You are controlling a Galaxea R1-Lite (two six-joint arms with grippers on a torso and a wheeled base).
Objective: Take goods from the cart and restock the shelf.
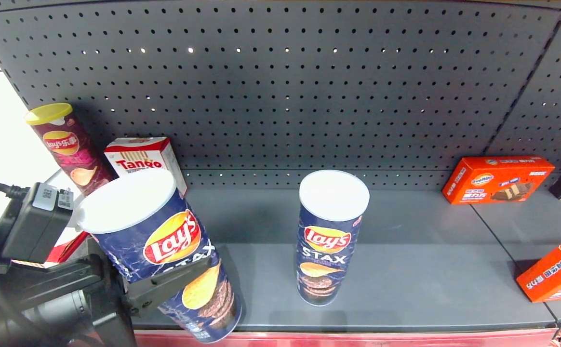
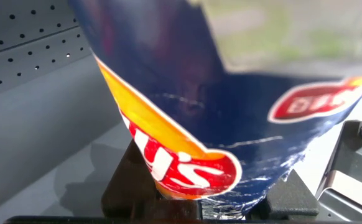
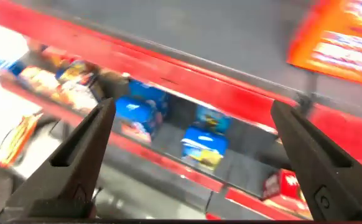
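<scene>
My left jaws clamp the tilted can (image 1: pixel 169 238), left of the standing can (image 1: pixel 329 241); my right jaws hang apart. I'd straighten it first, then lower.

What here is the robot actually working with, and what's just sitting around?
In the job: held can; left claw shut on it; shelf; standing can of the same kind.
Lying about: purple can; wafer box; two orange boxes; open right claw.

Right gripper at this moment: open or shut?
Open. In the right wrist view the right gripper has its two dark fingers spread wide apart, with nothing held between them.
</scene>
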